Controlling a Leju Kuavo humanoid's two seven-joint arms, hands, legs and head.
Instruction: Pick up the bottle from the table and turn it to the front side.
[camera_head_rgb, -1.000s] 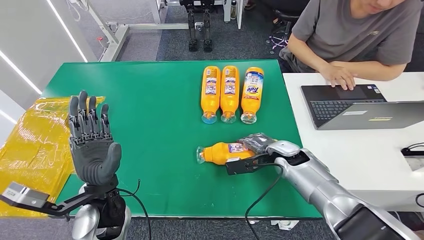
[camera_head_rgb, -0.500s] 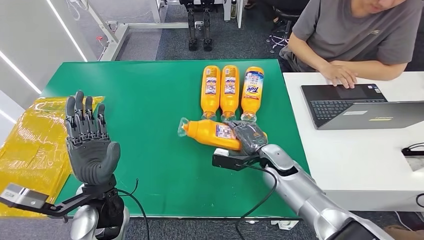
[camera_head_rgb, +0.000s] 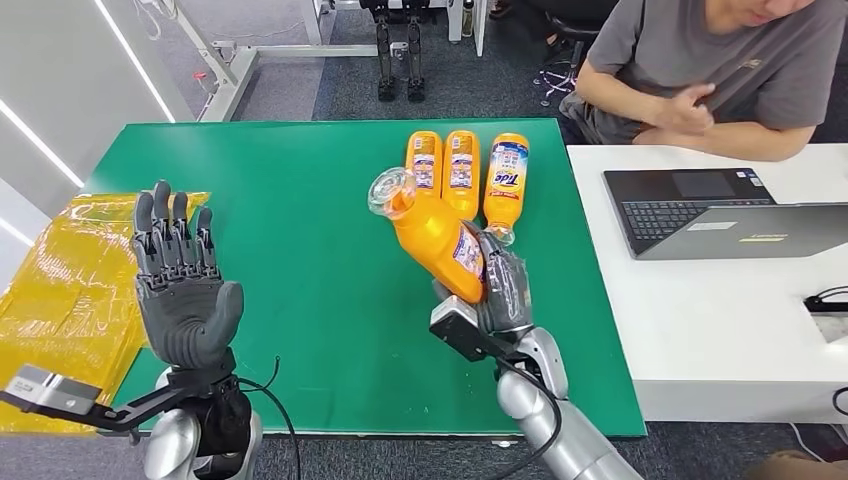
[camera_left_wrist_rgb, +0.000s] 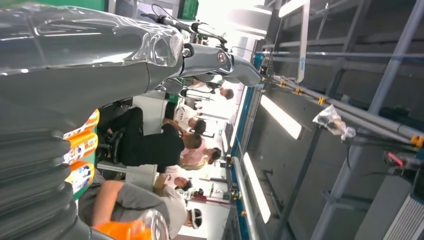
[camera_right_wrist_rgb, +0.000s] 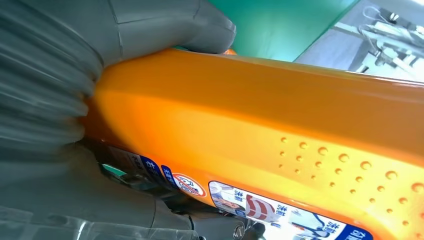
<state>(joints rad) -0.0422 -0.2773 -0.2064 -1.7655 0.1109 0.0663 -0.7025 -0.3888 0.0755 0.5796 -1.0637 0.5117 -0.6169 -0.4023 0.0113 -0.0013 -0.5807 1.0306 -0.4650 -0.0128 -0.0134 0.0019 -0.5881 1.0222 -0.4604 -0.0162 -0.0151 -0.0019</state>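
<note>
An orange bottle (camera_head_rgb: 437, 238) with a clear cap is lifted off the green table (camera_head_rgb: 300, 220), tilted, cap pointing up and to the far left. My right hand (camera_head_rgb: 500, 290) grips its lower end. The right wrist view shows the bottle's orange body (camera_right_wrist_rgb: 280, 115) close up, with a strip of label, and my grey thumb (camera_right_wrist_rgb: 170, 25) lying over it. My left hand (camera_head_rgb: 183, 285) stands upright above the table's near left corner, fingers apart, holding nothing. Three more orange bottles (camera_head_rgb: 461, 172) lie side by side at the table's far side, caps toward me.
A yellow plastic sheet (camera_head_rgb: 60, 290) lies on the table's left side. A white desk (camera_head_rgb: 700, 310) on the right carries an open laptop (camera_head_rgb: 720, 215). A person in a grey shirt (camera_head_rgb: 720, 60) sits behind it, one hand raised to the chest.
My right hand lifted the bottle off the table and swung it from lying sideways to tilted upward. The person's hand left the laptop and moved to the chest. My left hand barely moved.
</note>
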